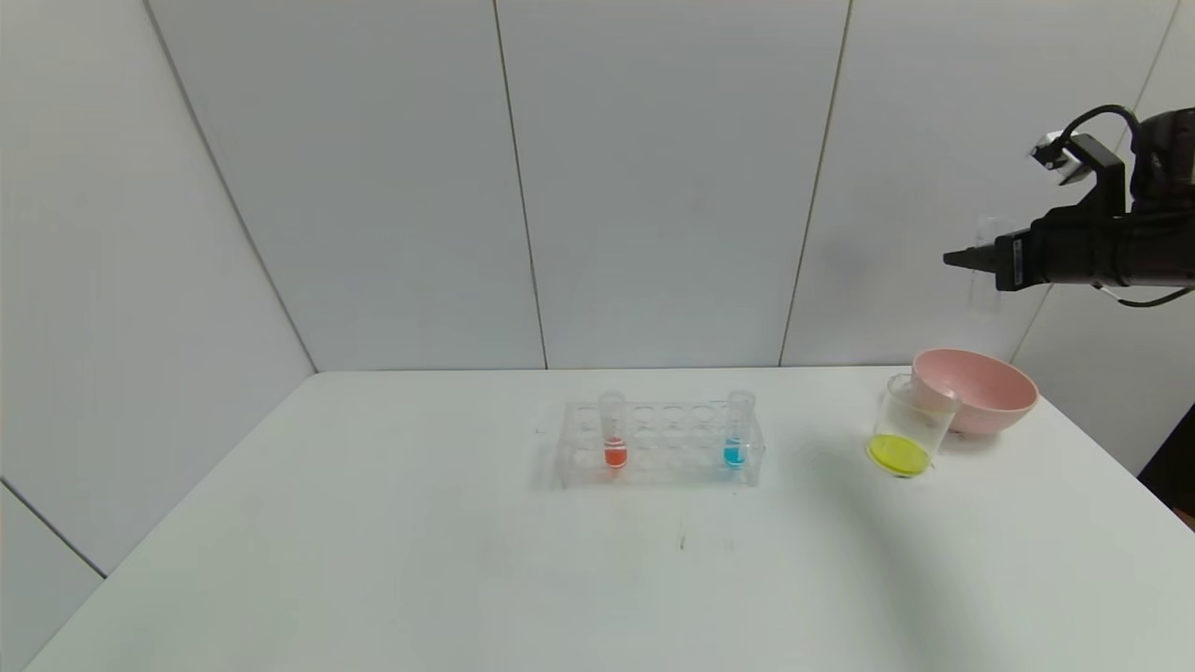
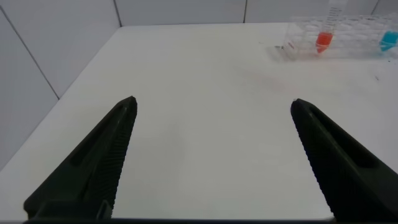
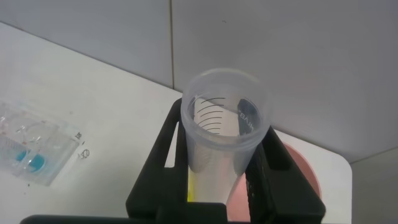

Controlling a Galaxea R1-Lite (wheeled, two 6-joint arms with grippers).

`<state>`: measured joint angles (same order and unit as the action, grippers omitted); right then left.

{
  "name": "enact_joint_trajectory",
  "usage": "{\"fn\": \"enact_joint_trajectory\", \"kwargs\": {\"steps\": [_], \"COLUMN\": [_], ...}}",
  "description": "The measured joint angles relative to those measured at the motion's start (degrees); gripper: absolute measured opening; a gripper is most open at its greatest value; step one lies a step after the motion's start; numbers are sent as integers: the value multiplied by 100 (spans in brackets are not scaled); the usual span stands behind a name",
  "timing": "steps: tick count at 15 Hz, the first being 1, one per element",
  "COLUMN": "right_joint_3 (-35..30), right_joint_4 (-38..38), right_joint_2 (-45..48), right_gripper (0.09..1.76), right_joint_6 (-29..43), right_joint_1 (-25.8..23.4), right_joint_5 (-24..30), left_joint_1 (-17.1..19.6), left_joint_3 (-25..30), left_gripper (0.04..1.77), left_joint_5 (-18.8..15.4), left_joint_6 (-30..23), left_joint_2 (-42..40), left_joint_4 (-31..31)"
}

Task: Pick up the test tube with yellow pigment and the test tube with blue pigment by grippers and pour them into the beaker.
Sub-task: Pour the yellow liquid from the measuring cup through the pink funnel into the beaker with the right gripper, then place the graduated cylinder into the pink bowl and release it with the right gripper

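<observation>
Clear plastic rack [image 1: 663, 443], glossy pink bowl [image 1: 980, 392], matt white table [image 1: 373, 560].

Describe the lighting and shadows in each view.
Head view: soft, even light; the clear plastic tube rack casts only a faint shadow to its left on the white table, and the clear plastic test tube in the raised right hand almost vanishes against the pale wall. Left wrist view: the open left hand reads as dark silhouettes. Right wrist view: mild highlights on the tube's rim.
</observation>
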<state>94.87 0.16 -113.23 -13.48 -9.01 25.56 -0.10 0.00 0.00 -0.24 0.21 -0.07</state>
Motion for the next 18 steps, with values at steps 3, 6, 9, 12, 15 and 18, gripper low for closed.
{"fn": "enact_joint_trajectory", "kwargs": {"steps": [3,6,9,12,15,18], "right_joint_3": [-1513,-3059,-4264,-4656,-4346,-3572], "right_joint_4": [-1469,-2911,-4102,-4590,-4712,-4729], "right_joint_2": [372,887,1240,1146,747,38], "right_gripper": [58,58,58,58,58,58], "right_joint_6": [256,579,667,675,684,785], "right_joint_1": [-140,-380,-859,-1176,-1196,-1124], "right_joint_5": [2,9,99,299,288,273], "left_joint_1": [0,0,0,0,0,0], "left_joint_3": [0,0,0,0,0,0], "left_gripper": [176,176,176,176,176,176], "left_joint_5": [0,0,-5,-2,-2,-2], "left_joint_6": [2,0,0,0,2,0], "left_joint_2": [0,0,0,0,0,0], "left_joint_4": [0,0,0,2,0,0]}}
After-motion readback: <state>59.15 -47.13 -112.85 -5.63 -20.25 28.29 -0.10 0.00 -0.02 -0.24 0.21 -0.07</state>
